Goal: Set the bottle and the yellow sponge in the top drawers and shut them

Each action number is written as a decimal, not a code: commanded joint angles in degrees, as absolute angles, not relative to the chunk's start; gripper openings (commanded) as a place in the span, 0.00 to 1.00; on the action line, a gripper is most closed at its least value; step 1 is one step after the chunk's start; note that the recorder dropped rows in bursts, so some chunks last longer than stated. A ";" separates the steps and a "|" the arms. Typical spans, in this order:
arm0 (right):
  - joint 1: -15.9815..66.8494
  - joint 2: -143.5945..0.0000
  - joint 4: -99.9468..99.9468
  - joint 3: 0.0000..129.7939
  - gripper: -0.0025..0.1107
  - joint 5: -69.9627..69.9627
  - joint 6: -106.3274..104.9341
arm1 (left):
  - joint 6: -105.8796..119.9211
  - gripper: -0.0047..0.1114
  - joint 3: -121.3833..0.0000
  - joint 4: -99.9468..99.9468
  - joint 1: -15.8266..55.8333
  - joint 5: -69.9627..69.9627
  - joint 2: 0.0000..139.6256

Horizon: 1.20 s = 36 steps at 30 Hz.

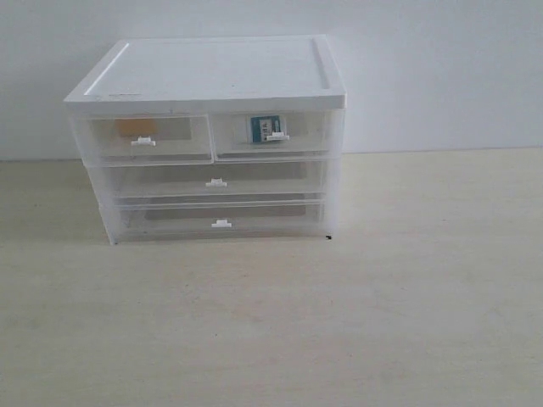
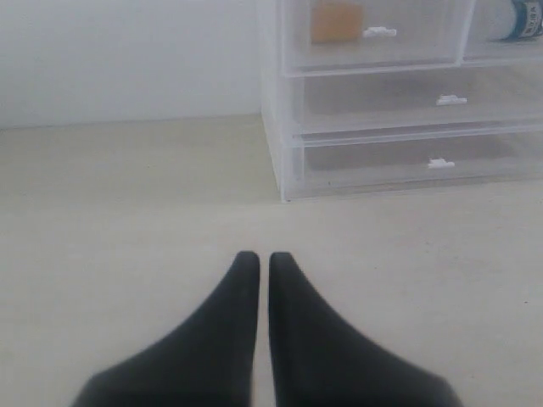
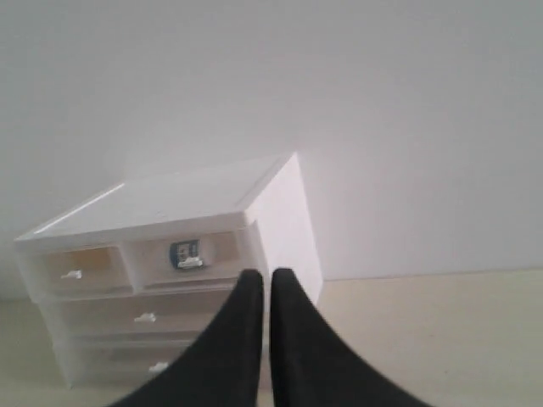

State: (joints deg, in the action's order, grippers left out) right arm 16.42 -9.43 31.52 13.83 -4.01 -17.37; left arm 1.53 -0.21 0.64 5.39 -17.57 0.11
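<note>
The translucent drawer unit (image 1: 208,80) stands at the back of the table. Its top left drawer (image 1: 144,140) is pushed in with the yellow sponge (image 1: 134,127) inside. Its top right drawer (image 1: 273,136) is pushed in too, holding the bottle (image 1: 265,128). Neither arm shows in the exterior view. My left gripper (image 2: 256,258) is shut and empty, well above the table, well short of the unit; the sponge (image 2: 334,21) shows beyond it. My right gripper (image 3: 259,275) is shut and empty, back from the unit, with the bottle (image 3: 185,252) visible through its drawer front.
Two wider drawers (image 1: 216,182) (image 1: 221,222) sit pushed in below the top pair. The pale wooden table (image 1: 382,322) stretches in front and to the right of the unit. A white wall (image 1: 441,68) stands behind.
</note>
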 commanded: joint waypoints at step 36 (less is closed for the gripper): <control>12.04 0.00 -2.05 0.00 0.02 -19.95 8.24 | 0.79 0.07 0.00 0.94 5.90 -17.51 0.00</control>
State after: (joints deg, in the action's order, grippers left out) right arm 11.04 -0.33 -1.42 -0.07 -20.10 8.38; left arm 1.32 -0.21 0.64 5.39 -17.57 0.11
